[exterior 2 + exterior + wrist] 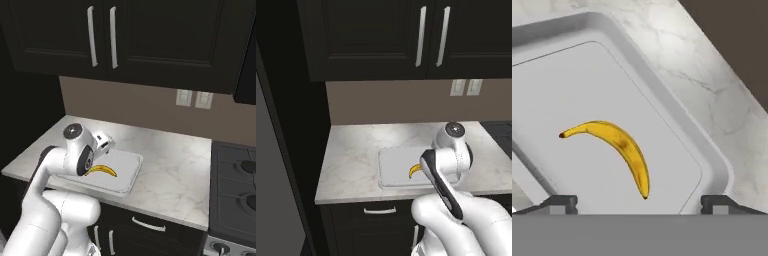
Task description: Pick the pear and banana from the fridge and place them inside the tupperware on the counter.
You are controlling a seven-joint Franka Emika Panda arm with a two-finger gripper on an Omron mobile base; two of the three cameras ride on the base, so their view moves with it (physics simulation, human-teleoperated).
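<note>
Yellow banana (617,150) in tupperware (662,100), gripper (639,202) tips barely visible

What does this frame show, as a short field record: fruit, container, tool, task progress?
banana: lying flat inside the tupperware, nothing touching it
tupperware: on the counter, holds the banana alone
tool: open, above the tupperware, holding nothing
pear: not in the tupperware
task progress: banana placed; pear not yet placed
surroundings: black upper cabinets, wall outlets, stove to the right of the counter
</note>
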